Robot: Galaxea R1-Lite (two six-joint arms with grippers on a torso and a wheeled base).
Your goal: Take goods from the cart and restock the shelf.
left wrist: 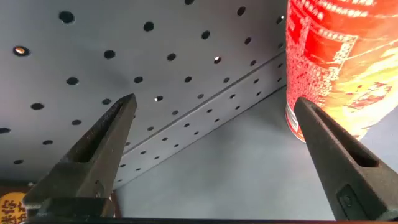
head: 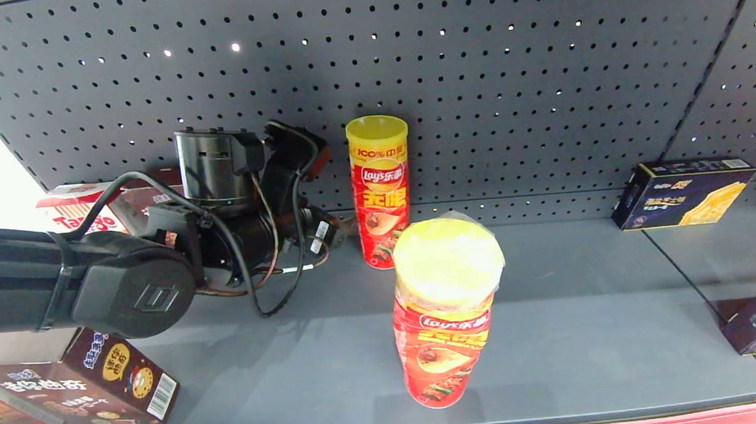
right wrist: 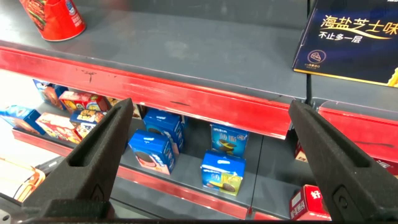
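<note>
Shelf point(head: 592, 330) grey, pegboard backing point(head: 507, 63), rear can point(head: 380, 192) and front can point(head: 446, 327) upright, apart

The left arm point(head: 24, 283) lies outstretched, left gripper point(left wrist: 214, 102) fingers spread; right gripper point(right wrist: 210, 106) likewise spread, seemingly empty.

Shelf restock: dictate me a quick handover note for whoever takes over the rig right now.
Left end effector: open, empty, at the back of the shelf beside the rear chip can.
Right end effector: open, empty, low in front of the shelf's red front edge.
Done: rear chip can and front chip can stand upright on the shelf.
Left: probably draw the left arm back and fetch more goods from the cart; how many remain can't be told.
</note>
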